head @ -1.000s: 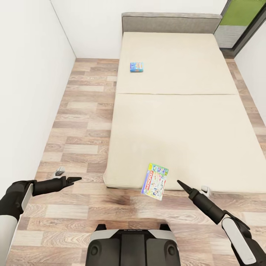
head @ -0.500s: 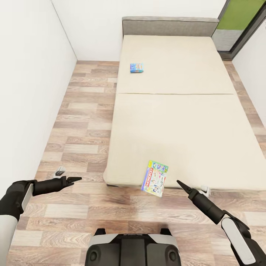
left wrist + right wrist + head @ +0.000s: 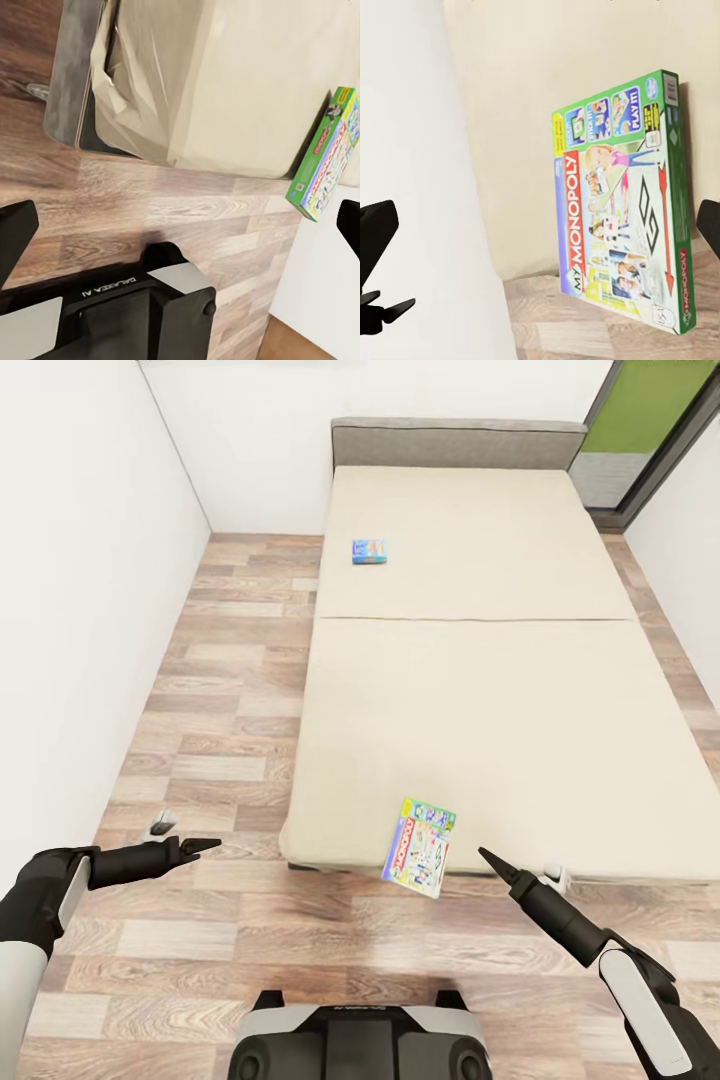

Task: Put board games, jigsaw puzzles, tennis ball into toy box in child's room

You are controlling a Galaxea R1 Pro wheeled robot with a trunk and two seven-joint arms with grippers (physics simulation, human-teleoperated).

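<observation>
The bed [image 3: 480, 690], two beige mattress halves with a grey headboard, runs away from me. A large pale-green board game [image 3: 419, 848] with a red title band lies at the bed's near edge, partly overhanging the floor. It also appears in the left wrist view [image 3: 326, 157] and the right wrist view [image 3: 622, 202]. A small blue board game [image 3: 369, 551] rests on the far mattress half near its left edge. My left gripper [image 3: 205, 846] is open over the floor, left of the bed's corner. My right gripper [image 3: 487, 857] is open just right of the large game, holding nothing.
A white wall [image 3: 80, 610] bounds the left side, with a strip of wood-plank floor [image 3: 230, 690] between it and the bed. A dark-framed window [image 3: 650, 420] stands at the far right. My base [image 3: 360, 1045] is at the bottom edge, on the floor before the bed.
The whole view has shifted a little, with the headboard and my base lower in the picture. Both arms and both games hold their places.
</observation>
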